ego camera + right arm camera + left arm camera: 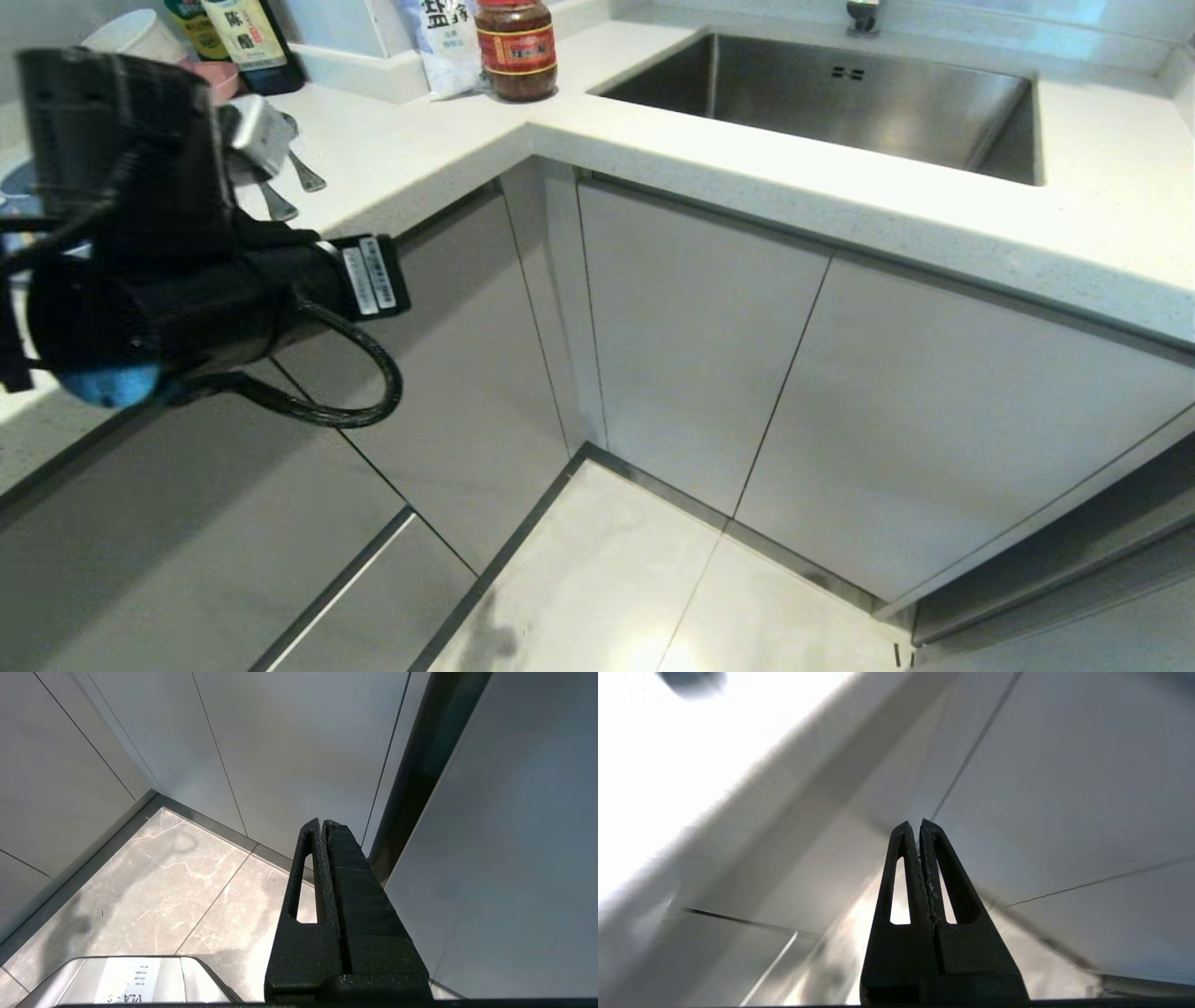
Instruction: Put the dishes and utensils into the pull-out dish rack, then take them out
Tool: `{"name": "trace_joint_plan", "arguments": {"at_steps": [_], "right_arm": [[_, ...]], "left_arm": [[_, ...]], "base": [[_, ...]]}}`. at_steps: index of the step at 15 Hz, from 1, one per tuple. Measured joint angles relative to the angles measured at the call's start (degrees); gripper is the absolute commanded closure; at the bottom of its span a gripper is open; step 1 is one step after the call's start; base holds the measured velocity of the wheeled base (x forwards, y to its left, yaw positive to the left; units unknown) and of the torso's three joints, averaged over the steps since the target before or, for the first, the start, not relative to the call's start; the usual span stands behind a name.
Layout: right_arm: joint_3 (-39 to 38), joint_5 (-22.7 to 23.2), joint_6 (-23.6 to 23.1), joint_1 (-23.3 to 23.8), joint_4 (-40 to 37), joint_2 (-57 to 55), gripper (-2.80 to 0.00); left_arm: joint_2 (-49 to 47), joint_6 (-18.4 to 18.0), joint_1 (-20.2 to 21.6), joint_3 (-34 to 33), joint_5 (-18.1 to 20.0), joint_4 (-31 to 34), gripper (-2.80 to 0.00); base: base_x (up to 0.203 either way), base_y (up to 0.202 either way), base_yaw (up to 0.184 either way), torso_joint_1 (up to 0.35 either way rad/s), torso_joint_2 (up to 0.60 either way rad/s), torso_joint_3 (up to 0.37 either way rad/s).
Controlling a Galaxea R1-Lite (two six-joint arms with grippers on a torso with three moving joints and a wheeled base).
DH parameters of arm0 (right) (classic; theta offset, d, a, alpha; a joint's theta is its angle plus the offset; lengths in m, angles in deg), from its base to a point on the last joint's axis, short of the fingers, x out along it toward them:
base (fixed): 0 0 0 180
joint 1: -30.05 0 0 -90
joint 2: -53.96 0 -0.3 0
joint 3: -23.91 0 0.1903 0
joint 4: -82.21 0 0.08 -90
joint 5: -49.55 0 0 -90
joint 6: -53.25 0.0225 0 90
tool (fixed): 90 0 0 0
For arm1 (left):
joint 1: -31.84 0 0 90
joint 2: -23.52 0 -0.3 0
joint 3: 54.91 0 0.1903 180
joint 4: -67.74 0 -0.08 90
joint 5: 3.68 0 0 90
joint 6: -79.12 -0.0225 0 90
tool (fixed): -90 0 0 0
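Kitchen corner, head view: L-shaped white speckled stone counter [709, 177] over flat matte grey cabinet doors [691, 336]; pale marbled floor tiles [635, 579] below. Stainless-steel sink [840, 103], rectangular, sunk in the counter at the far right.

Labels: glass jar [516, 49] with red lid and red-and-yellow label, print too small to read. White bag [443, 42] beside it with large dark Chinese characters, partly cut off. Dark bottle [250, 37] with pale label reading "陈醋". White cup [131, 37] and a pink rim just beside it at the far left, mostly hidden.

Left arm [168, 280], black, with cable loop and white sticker (print unreadable), fills the left of the head view and blocks much of the counter behind it. Left gripper [920, 828] seen in the left wrist view: black textured fingers [903, 858] pressed together, nothing between them, pointing at a grey door seam below the counter edge. That view is blurred.

Utensils: two silver metal handles [294, 182] lie on the counter past the arm, their heads hidden; cannot tell fork from spoon. Pull-out dish rack: not identifiable among the closed fronts.

Right gripper [324, 828] in the right wrist view: fingers closed on each other, empty, hanging low above the floor tiles near the cabinet corner.
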Motion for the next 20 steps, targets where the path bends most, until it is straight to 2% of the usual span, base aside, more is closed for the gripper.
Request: {"name": "trace_joint_plan", "arguments": {"at_steps": [2, 4, 8, 10, 12, 15, 16, 18, 19, 20], "right_arm": [[0.0, 0.02, -0.01, 0.0, 0.0, -0.02, 0.0], [0.0, 0.02, -0.01, 0.0, 0.0, 0.0, 0.0], [0.0, 0.01, 0.02, 0.0, 0.0, -0.02, 0.0], [0.0, 0.0, 0.02, 0.0, 0.0, -0.02, 0.0], [0.0, 0.02, -0.01, 0.0, 0.0, -0.02, 0.0], [0.0, 0.0, 0.02, 0.0, 0.0, 0.0, 0.0], [0.0, 0.0, -0.01, 0.0, 0.0, 0.0, 0.0], [0.0, 0.0, 0.02, 0.0, 0.0, -0.01, 0.0], [0.0, 0.0, 0.02, 0.0, 0.0, 0.0, 0.0], [0.0, 0.0, -0.01, 0.0, 0.0, -0.02, 0.0]], "left_arm": [[6.2, -2.45, 1.09, -0.87, 4.53, 0.05, 0.0], [13.2, -5.51, 4.34, -2.15, 11.69, 0.05, 0.0], [27.65, -11.79, 13.65, -8.18, 24.56, 0.88, 0.0], [34.6, -14.78, 18.0, -11.89, 29.15, 1.11, 0.0], [41.73, -15.88, 19.95, -16.34, 30.35, 2.0, 0.0], [53.63, -16.08, 20.7, -21.24, 29.43, 8.65, 0.0], [57.42, -15.64, 20.57, -22.86, 27.74, 11.74, 0.0], [61.86, -12.53, 20.43, -25.64, 20.38, 15.41, 0.0], [63.12, -10.6, 21.19, -26.9, 18.32, 16.25, 0.0], [63.94, -9.43, 22.73, -27.76, 19.01, 16.89, 0.0]], "base": [[0.0, 0.0, 0.0, 0.0, 0.0, 0.0], [0.0, 0.0, 0.0, 0.0, 0.0, 0.0], [0.0, 0.0, 0.0, 0.0, 0.0, 0.0], [0.0, 0.0, 0.0, 0.0, 0.0, 0.0], [0.0, 0.0, 0.0, 0.0, 0.0, 0.0], [0.0, 0.0, 0.0, 0.0, 0.0, 0.0], [0.0, 0.0, 0.0, 0.0, 0.0, 0.0], [0.0, 0.0, 0.0, 0.0, 0.0, 0.0], [0.0, 0.0, 0.0, 0.0, 0.0, 0.0], [0.0, 0.0, 0.0, 0.0, 0.0, 0.0]]}}
